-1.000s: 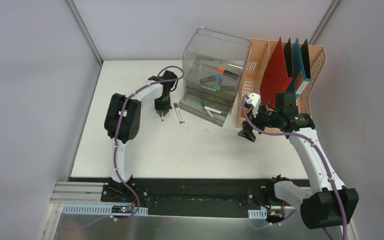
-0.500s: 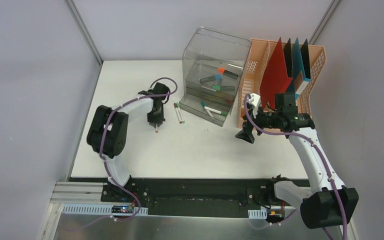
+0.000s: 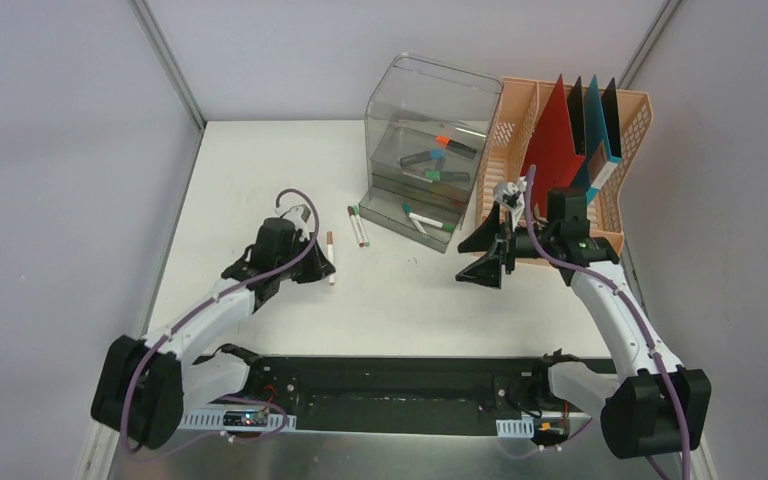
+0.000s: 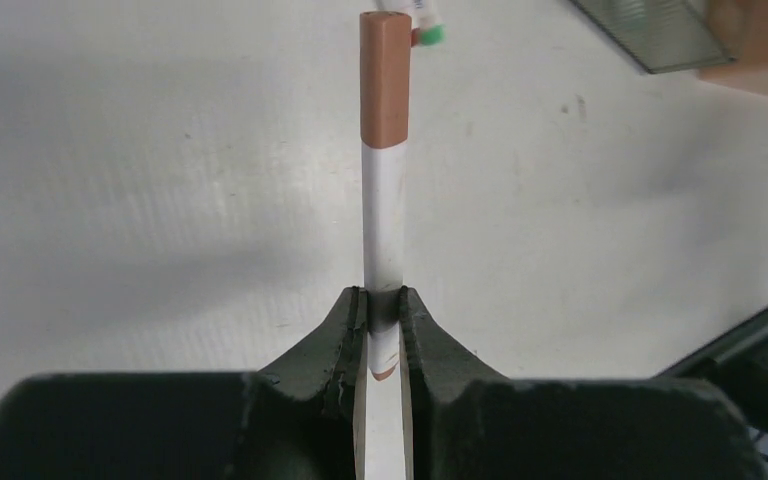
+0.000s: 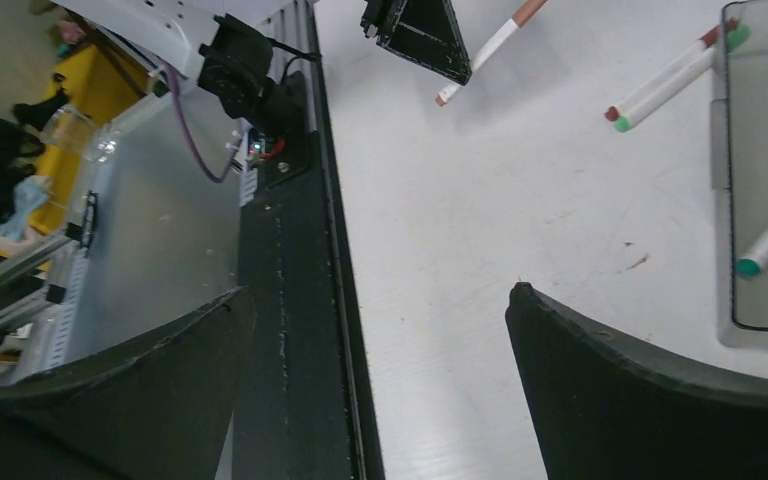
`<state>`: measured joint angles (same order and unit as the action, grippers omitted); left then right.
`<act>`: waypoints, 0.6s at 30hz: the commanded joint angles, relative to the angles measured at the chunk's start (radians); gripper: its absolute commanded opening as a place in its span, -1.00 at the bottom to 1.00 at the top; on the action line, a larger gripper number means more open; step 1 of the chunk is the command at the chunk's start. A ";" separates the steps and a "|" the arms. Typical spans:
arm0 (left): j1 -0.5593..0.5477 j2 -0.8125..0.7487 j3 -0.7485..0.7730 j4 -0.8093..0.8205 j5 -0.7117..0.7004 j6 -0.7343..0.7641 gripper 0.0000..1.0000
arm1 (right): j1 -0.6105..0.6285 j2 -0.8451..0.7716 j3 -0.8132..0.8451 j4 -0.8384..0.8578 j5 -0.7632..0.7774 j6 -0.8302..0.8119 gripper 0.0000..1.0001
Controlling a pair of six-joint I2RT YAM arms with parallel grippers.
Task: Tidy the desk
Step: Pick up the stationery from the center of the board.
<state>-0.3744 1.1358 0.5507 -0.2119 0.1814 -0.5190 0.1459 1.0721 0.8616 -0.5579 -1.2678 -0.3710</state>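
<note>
The desk (image 3: pixel 410 300) is a white tabletop with a black rail along its front edge. My left gripper (image 3: pixel 320 268) is shut on the rear end of a white marker with a brown cap (image 3: pixel 330 255). It hangs low over the desk's left-middle. In the left wrist view the marker (image 4: pixel 384 200) sticks straight out from between the fingertips of the left gripper (image 4: pixel 382 305). My right gripper (image 3: pixel 474 257) stands wide open over the desk's right-middle, and the right gripper (image 5: pixel 380 290) has nothing between its fingers. The right wrist view also shows the held marker (image 5: pixel 490 45).
Two loose markers (image 3: pixel 358 226) lie side by side left of a clear drawer organizer (image 3: pixel 425 150) holding several markers. An orange file basket (image 3: pixel 570 150) with red, black and blue folders stands at the back right. The two loose markers (image 5: pixel 665 85) also show in the right wrist view.
My left arm has drawn back toward the front, carrying the brown-capped marker away from the organizer. My right gripper has swung up slightly and turned left, still open.
</note>
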 commanded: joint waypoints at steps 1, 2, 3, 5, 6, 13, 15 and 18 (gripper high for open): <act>-0.015 -0.179 -0.105 0.281 0.154 -0.110 -1.00 | -0.004 -0.021 -0.035 0.268 -0.169 0.238 0.99; -0.016 -0.207 -0.129 0.318 0.174 -0.128 -1.00 | -0.005 -0.017 -0.033 0.268 -0.166 0.243 0.99; -0.018 -0.233 -0.150 0.355 0.190 -0.153 -1.00 | -0.005 -0.013 -0.030 0.264 -0.164 0.244 0.99; -0.026 -0.276 -0.185 0.422 0.218 -0.186 -1.00 | -0.004 -0.006 -0.025 0.260 -0.164 0.245 0.99; -0.031 -0.294 -0.199 0.448 0.226 -0.198 -1.00 | -0.005 -0.004 -0.025 0.260 -0.165 0.246 0.99; -0.155 -0.376 -0.246 0.606 0.170 -0.234 -1.00 | -0.003 0.021 -0.025 0.260 -0.153 0.256 0.99; -0.211 -0.380 -0.240 0.633 0.128 -0.228 -1.00 | -0.003 0.032 -0.024 0.261 -0.153 0.264 0.99; -0.272 -0.373 -0.230 0.675 0.081 -0.223 -1.00 | -0.004 0.041 -0.024 0.264 -0.151 0.272 0.99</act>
<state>-0.5865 0.7704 0.3111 0.3214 0.3347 -0.7284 0.1455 1.1046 0.8196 -0.3397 -1.3785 -0.1184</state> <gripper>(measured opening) 0.126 0.995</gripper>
